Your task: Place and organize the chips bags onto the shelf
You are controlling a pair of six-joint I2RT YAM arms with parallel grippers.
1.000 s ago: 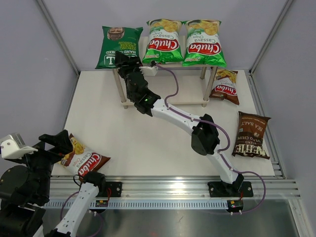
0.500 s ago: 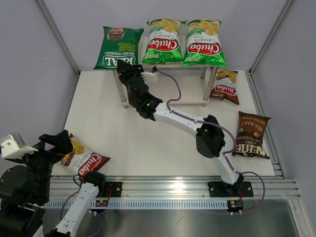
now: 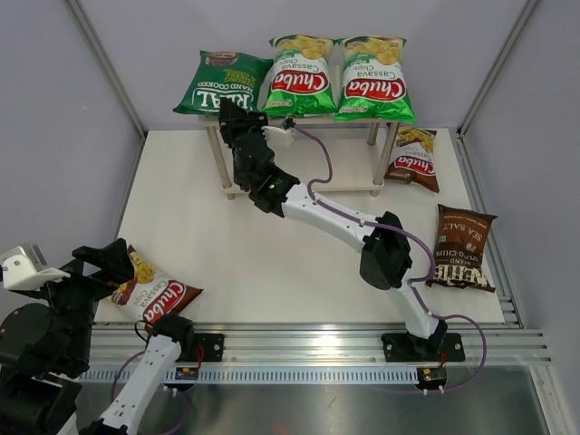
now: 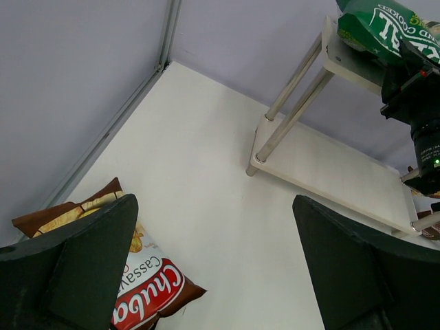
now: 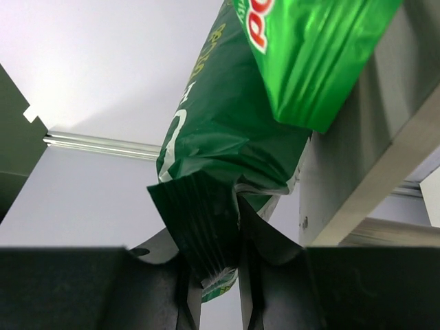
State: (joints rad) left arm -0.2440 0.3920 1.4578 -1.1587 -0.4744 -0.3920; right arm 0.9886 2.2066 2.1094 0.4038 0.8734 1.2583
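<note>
The shelf [image 3: 358, 123] stands at the back of the table. Two bright green Chuba bags [image 3: 299, 77] [image 3: 373, 80] lie on its top board. My right gripper [image 3: 228, 109] is shut on the crimped end of the dark green REAL bag [image 3: 222, 83], holding it at the shelf's left end; the bag shows in the right wrist view [image 5: 227, 165]. One brown-red Chuba bag [image 3: 413, 159] leans by the shelf's right legs. Another [image 3: 152, 292] lies front left beside my open, empty left gripper [image 3: 95, 263]. The dark brown bag [image 3: 460, 249] lies at the right.
Metal frame posts [image 3: 107, 68] and grey walls enclose the table. The shelf's lower board [image 4: 330, 175] shows bare in the left wrist view. A purple cable [image 3: 319, 172] runs along the right arm. The table's front rail [image 3: 317, 340] is by the arm bases.
My right gripper has lifted the dark green REAL bag and swung it right, toward the shelf's left end next to the bright green bags. The left arm has not moved.
</note>
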